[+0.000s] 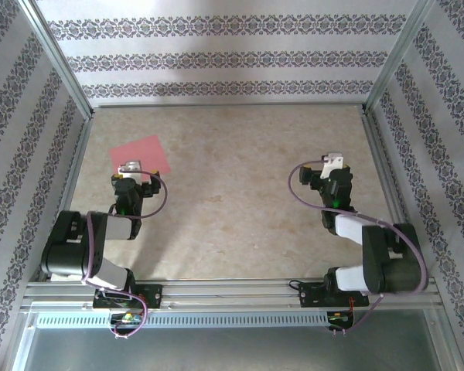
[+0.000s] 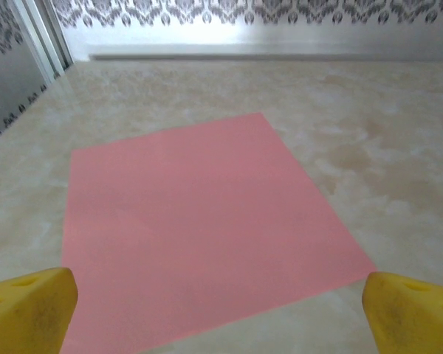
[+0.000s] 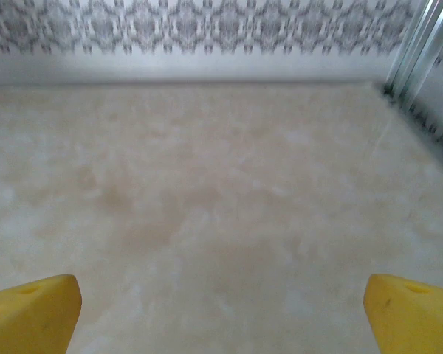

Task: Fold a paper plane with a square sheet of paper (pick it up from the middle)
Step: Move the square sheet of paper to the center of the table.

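Top external view: the pink sheet of paper (image 1: 143, 153) lies flat and unfolded on the marbled surface (image 1: 240, 201), far over on the left and close to the patterned left wall (image 1: 23, 131). My left hand (image 1: 130, 168) sits at the sheet's near edge and overlaps it from this angle. On the left wrist view, its two yellow fingers (image 2: 29, 310) stand wide apart, with the sheet spread out between and beyond them. They do not touch it. My right hand (image 1: 334, 162) is well apart from the sheet, over bare surface on the right. On the right wrist view, its fingers (image 3: 410, 313) are equally spread, gripping nothing.
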`<state>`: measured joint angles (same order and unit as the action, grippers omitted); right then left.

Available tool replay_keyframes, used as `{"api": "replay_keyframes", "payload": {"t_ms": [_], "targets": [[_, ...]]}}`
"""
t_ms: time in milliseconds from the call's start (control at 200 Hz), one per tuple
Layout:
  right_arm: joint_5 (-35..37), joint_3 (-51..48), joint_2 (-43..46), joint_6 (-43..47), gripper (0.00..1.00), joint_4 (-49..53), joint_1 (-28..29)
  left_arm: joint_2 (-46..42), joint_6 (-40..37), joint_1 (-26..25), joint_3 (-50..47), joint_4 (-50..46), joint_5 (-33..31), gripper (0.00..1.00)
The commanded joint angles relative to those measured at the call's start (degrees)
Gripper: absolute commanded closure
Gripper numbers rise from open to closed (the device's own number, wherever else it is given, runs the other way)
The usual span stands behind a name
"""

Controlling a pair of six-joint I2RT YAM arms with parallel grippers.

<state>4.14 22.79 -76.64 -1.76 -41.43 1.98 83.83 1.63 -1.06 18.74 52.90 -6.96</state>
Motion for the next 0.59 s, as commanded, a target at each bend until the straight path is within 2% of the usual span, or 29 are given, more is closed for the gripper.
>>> {"api": "replay_keyframes", "payload": {"t_ms": [0, 100, 225, 300, 410, 590], "targets": [[4.96, 5.98, 5.73, -4.26, 0.02, 13.59, 1.05, -7.47, 0.03, -0.17, 3.86, -10.66, -2.0, 0.01], [3.37, 11.18, 8.17, -10.49, 0.02, 25.77, 1.27, -11.45, 6.82, -0.17, 8.53, -19.44, -4.74, 0.01], [-0.87, 15.62, 8.81, -17.17, 0.02, 34.42, 1.27, -12.28, 17.65, -0.17, 16.35, -33.18, -0.48, 0.01], [-3.82, 17.61, 8.09, -21.72, 0.02, 37.24, 1.27, -9.7, 22.38, 0.01, 21.57, -40.64, 4.57, 0.01], [-5.5, 21.82, 5.07, -26.26, 0.02, 43.7, 1.27, -4.27, 27.45, 0.26, 26.03, -43.82, 11.69, 0.01], [-11.78, 24.55, 0.5, -30.4, 0.02, 45.34, 1.25, 5.65, 32.09, 1.73, 33.88, -49.3, 14.87, 0.01]]}}
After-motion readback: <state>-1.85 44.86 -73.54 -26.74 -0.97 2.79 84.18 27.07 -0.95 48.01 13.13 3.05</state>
